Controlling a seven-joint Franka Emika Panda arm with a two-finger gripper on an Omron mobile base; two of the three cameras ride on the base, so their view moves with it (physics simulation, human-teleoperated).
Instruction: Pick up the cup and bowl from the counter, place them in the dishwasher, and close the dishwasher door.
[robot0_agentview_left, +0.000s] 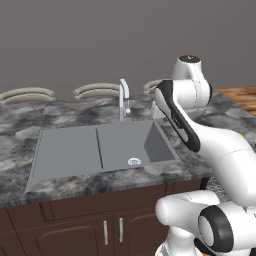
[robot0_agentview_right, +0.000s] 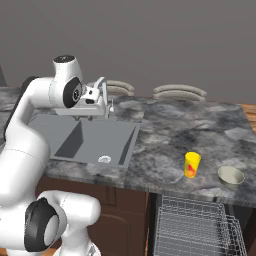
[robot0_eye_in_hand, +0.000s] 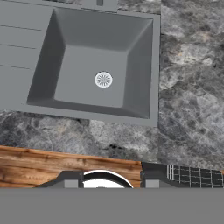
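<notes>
Your cup (robot0_agentview_right: 192, 164) and bowl (robot0_agentview_right: 231, 175) stand near each other, apart, close to the counter (robot0_agentview_right: 165, 131) front edge, right of the sink (robot0_agentview_right: 90, 137) and directly above the dishwasher's (robot0_agentview_right: 198, 231) pulled-out wire rack; bare marbled stone lies between them and the sink. The gripper (robot0_agentview_right: 101, 97) hangs high over the sink by the faucet (robot0_agentview_left: 123, 98). Its fingertips (robot0_eye_in_hand: 70, 180) are set far apart, so you can tell it is open wide. A grey wall backs everything.
</notes>
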